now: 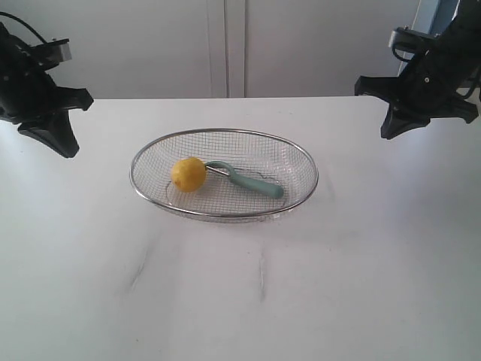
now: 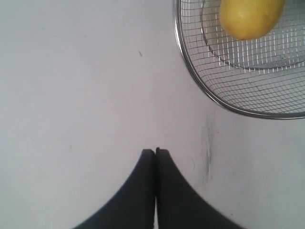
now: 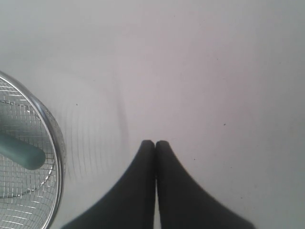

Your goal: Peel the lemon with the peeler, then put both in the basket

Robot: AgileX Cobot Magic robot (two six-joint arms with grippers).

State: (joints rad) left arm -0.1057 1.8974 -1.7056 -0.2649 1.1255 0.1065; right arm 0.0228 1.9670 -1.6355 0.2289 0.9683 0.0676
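Observation:
The yellow lemon (image 1: 188,174) lies in the left part of the silver wire basket (image 1: 304,161), with the teal-handled peeler (image 1: 255,183) beside it, its head against the lemon. The left wrist view shows the lemon (image 2: 250,18) inside the basket rim (image 2: 200,90). Part of the peeler handle (image 3: 21,152) and the basket rim (image 3: 52,143) appear in the right wrist view. My left gripper (image 1: 64,147) hangs above the table's far left, shut and empty (image 2: 156,151). My right gripper (image 1: 391,131) hangs at the far right, shut and empty (image 3: 155,143).
The white table (image 1: 240,286) spreads around the basket, with faint dark scuffs (image 1: 261,274) in front of it. A pale wall (image 1: 225,45) runs behind the table's far edge.

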